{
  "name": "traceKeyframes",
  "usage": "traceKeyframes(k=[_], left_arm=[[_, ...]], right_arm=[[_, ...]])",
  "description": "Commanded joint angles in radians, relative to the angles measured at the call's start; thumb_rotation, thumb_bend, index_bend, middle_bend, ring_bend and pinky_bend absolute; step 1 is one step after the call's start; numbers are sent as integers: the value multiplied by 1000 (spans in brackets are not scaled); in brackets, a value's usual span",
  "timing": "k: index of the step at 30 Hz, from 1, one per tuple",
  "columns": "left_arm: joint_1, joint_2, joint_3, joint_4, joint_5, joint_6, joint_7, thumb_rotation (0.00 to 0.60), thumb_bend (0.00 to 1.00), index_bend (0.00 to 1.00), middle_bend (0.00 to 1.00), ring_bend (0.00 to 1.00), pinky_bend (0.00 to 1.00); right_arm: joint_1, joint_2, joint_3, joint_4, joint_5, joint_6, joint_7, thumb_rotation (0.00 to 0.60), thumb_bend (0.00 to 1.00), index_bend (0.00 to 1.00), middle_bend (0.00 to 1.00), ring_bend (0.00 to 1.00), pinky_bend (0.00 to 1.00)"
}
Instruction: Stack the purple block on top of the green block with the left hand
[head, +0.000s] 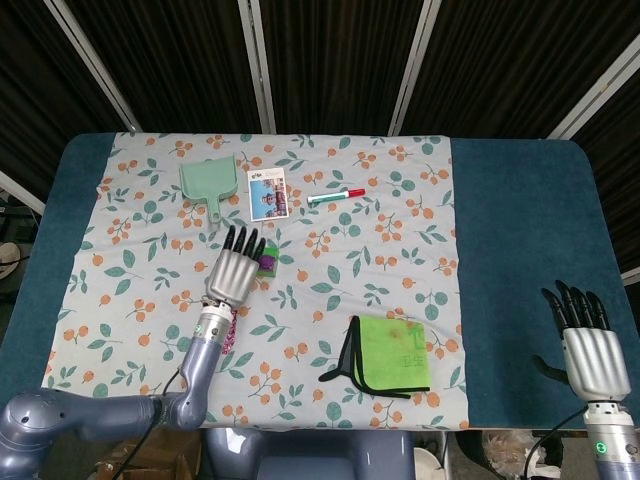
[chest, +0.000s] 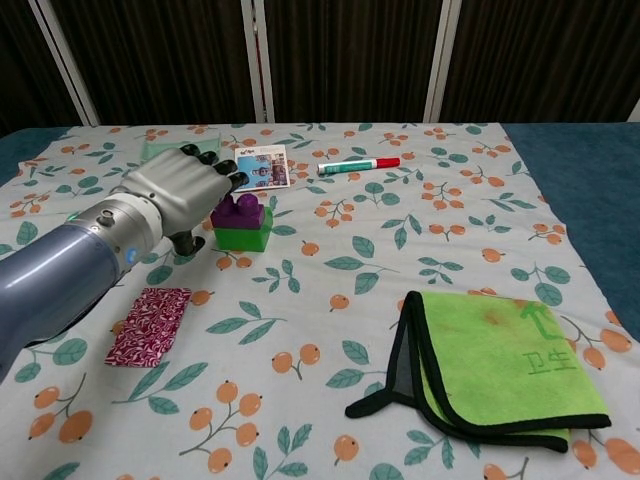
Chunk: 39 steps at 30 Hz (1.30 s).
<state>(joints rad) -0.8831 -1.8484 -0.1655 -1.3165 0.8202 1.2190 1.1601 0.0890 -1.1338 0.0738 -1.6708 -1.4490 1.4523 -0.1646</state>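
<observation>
On the floral cloth (chest: 330, 270):
Left hand (chest: 180, 190): released, fingers spread, just beside the stack; probably let go since stacking looks done
Green block (chest: 240, 237): flat on cloth; base
Purple block (chest: 237, 210): seated on green block

Open cloth lies right of the stacked blocks (chest: 240, 224); the left hand (chest: 178, 190) crowds their left, the photo card (chest: 261, 167) sits just behind.
</observation>
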Motion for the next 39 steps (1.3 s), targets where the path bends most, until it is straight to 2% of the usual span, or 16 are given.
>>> traceKeyframes(k=[1, 6, 10, 14, 18, 22, 25, 27, 29, 36, 39], left_arm=[[-7, 26, -15, -54, 35, 23, -9, 600, 390, 0, 0, 0, 0], [11, 106, -41, -205, 54, 62, -32, 600, 383, 0, 0, 0, 0], [58, 246, -17, -414, 64, 101, -23, 600, 383, 0, 7, 0, 0], [159, 437, 64, -639, 156, 168, -101, 600, 384, 23, 51, 0, 0], [276, 595, 164, -716, 289, 224, -271, 600, 381, 33, 51, 0, 0], [399, 700, 275, -664, 448, 288, -471, 600, 380, 35, 49, 0, 0], [509, 712, 358, -515, 584, 372, -640, 600, 380, 49, 52, 0, 0], [566, 668, 367, -401, 659, 435, -765, 600, 380, 69, 59, 0, 0], [597, 636, 366, -331, 691, 461, -827, 600, 380, 76, 66, 0, 0], [658, 567, 350, -209, 710, 480, -889, 600, 380, 121, 83, 0, 0], [669, 564, 348, -185, 709, 463, -874, 600, 380, 130, 85, 0, 0]], right_arm=[[0, 0, 0, -1, -1, 1, -1, 600, 167, 101, 46, 7, 54], [-1, 2, 0, -1, -3, 4, 5, 600, 168, 101, 46, 7, 54], [-2, 2, -1, 0, -7, 5, 8, 600, 168, 101, 46, 7, 54], [-3, 4, -4, -6, -15, 8, 12, 600, 168, 101, 46, 7, 54], [-4, 5, -10, -12, -27, 11, 10, 600, 167, 101, 46, 7, 54], [-2, 3, -17, -17, -45, 12, 7, 600, 168, 101, 46, 7, 54], [-2, 2, -21, -19, -61, 18, 3, 600, 168, 101, 46, 7, 55], [-4, 2, -22, -21, -65, 22, 3, 600, 168, 101, 46, 7, 55], [-5, 3, -23, -22, -67, 25, 2, 600, 168, 101, 46, 7, 54], [-7, 5, -24, -24, -70, 27, 3, 600, 168, 101, 46, 7, 54], [-6, 6, -25, -22, -70, 25, 6, 600, 167, 101, 46, 7, 54]])
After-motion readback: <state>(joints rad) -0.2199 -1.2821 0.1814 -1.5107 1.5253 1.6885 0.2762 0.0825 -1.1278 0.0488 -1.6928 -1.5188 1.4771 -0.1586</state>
